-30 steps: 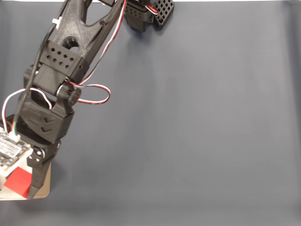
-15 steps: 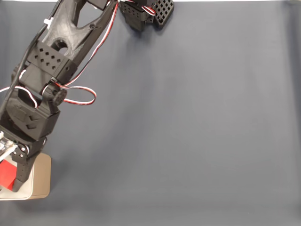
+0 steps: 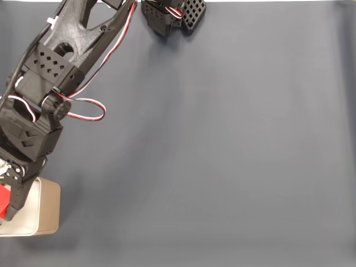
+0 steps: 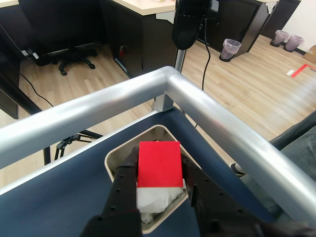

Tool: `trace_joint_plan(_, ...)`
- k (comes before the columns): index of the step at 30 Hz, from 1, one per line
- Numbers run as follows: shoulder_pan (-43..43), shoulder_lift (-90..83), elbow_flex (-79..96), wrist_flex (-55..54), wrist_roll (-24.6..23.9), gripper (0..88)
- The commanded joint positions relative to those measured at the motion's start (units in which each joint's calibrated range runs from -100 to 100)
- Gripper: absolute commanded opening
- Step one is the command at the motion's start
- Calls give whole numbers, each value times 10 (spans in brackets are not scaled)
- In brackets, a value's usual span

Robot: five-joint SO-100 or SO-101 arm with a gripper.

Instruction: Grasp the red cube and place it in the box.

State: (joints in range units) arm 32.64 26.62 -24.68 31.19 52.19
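In the wrist view the red cube hangs between my two black fingers, and my gripper is shut on it. Directly below it is the beige box with its white lining; the cube sits above the opening. The fixed view has the box at the bottom left corner. There my gripper reaches over it from above, and only a sliver of the red cube shows at the left edge.
The box stands in the corner of the dark blue table, close to the silver rail that runs along its edges. The arm's black base is at the top of the fixed view. Wide free surface lies to the right.
My arm has swung further left in the fixed view, carrying the cube over the box toward the left edge. More of the box's right side now shows.
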Motion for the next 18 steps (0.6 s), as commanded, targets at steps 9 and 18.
trace_joint_plan(9,9,-15,-30,-3,6,10)
trace_joint_plan(18,5,-19,-27,-1,6,10)
